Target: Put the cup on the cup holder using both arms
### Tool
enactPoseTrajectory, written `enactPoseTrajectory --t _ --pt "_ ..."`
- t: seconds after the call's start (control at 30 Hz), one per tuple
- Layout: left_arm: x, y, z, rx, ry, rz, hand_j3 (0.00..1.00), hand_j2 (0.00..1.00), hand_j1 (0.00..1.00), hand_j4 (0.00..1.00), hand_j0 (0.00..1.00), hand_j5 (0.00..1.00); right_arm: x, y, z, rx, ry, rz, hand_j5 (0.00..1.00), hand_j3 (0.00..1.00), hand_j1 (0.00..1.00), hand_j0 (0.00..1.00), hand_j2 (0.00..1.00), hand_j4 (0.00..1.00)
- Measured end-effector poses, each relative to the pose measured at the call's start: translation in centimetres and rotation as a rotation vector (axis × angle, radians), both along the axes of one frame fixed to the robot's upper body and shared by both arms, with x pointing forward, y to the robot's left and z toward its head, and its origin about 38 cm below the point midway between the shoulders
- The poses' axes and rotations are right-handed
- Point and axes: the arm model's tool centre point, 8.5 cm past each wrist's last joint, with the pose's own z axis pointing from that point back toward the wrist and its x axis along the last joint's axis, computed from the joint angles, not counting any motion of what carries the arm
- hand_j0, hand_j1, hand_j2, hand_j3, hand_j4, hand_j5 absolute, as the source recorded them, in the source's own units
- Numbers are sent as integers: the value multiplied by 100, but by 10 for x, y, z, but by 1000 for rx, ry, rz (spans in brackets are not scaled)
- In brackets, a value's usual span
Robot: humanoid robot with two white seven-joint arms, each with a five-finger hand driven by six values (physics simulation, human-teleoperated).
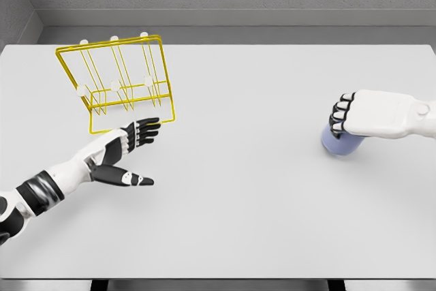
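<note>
The bench carries a yellow rack at far left. The left robot hand, fingers spread and empty, lies just before it. Far right, the right robot hand curls over the cup, apparently grasping it.

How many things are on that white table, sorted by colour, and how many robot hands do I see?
Yellow: 1, the wire cup holder
Pale blue: 1, the cup, under the right hand
White-and-black hands: 2, with the left hand open beside the holder
Total: 2, on the table
</note>
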Motion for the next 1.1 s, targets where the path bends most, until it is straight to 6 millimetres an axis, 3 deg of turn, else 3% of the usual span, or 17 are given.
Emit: enactPoseTrajectory --t 0.6,1.1 --pt "2 -1 2 4 -7 -4 100 100 100 100 100 100 15 70 5 75 -17 114 48 48 48 48 48 48" --pt "3 -1 5 -1 -30 -8 100 100 100 100 100 100 15 118 1 165 -6 204 46 46 46 46 46 46"
